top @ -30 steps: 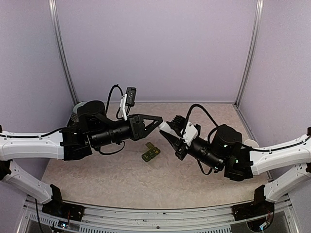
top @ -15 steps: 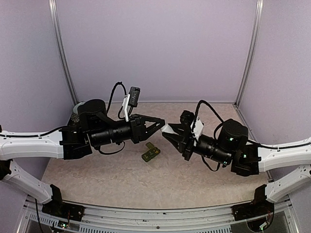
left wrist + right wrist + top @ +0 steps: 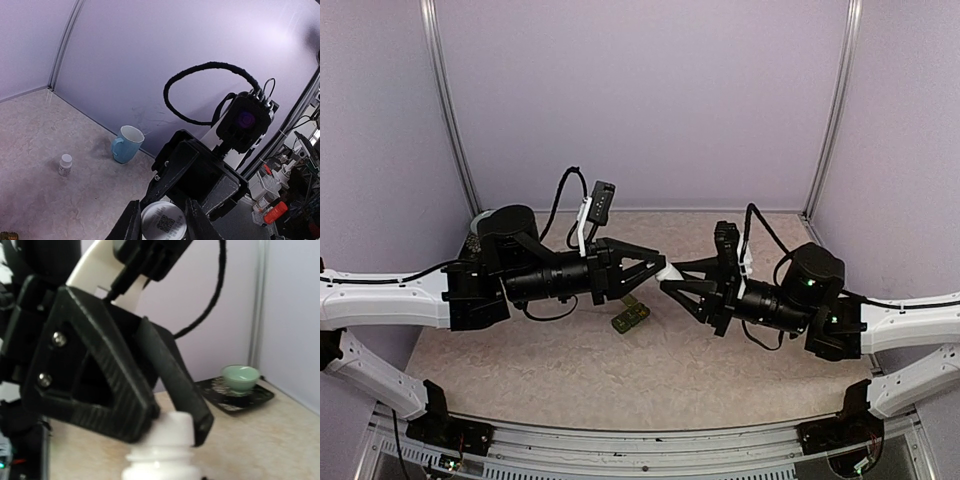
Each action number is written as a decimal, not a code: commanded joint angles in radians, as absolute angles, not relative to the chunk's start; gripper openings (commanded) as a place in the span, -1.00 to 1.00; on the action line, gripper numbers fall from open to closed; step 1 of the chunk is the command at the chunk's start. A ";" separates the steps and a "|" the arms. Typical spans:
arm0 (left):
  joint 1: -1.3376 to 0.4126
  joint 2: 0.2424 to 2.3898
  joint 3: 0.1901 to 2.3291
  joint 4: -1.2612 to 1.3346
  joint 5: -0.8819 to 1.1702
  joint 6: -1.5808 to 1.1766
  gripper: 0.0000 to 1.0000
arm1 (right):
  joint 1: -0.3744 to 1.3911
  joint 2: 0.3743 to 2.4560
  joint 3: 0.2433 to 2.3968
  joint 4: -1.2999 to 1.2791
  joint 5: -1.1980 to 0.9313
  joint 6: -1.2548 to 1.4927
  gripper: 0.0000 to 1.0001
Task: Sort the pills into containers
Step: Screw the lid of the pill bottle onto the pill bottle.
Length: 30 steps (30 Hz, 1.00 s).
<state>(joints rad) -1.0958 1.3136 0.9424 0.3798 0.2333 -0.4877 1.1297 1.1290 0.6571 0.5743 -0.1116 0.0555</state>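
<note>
Overhead, two black-and-white robot arms meet tip to tip in the air above a beige table (image 3: 570, 370). Between them they hold a white bottle (image 3: 669, 272). The right gripper (image 3: 671, 278) is clamped narrowly on the bottle's body. The left gripper (image 3: 659, 272) is closed on its cap from the opposite side. The right wrist view shows the dark left fingers (image 3: 175, 385) pressed against either side of that cap. The left wrist view looks along its own fingers at the bottle's round end, which carries a square printed code.

The containers (image 3: 631, 319), a small dark green strip of joined compartments, lie on the table below the bottle and a little to its left. Neither arm touches them. They are too small to tell whether any lid is up or what is inside.

In the left wrist view, a pale blue mug (image 3: 127, 145) stands beyond the bottle and to its left, near the wall. A small white vial (image 3: 65, 164) stands further left again. In the right wrist view, a pale green bowl (image 3: 241, 378) sits on a dark tray (image 3: 260, 396), beyond the bottle and to its right.
</note>
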 commanded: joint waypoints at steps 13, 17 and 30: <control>-1.139 1.282 0.923 0.312 0.300 -0.458 0.06 | 1.124 1.093 0.640 0.727 -0.226 0.146 -1.00; -1.140 1.269 0.922 0.303 0.293 -0.454 0.27 | 1.124 1.089 0.640 0.725 -0.201 0.144 -1.00; -1.142 1.206 0.953 0.230 0.140 -0.447 0.98 | 1.121 1.121 0.658 0.692 -0.140 0.133 -1.00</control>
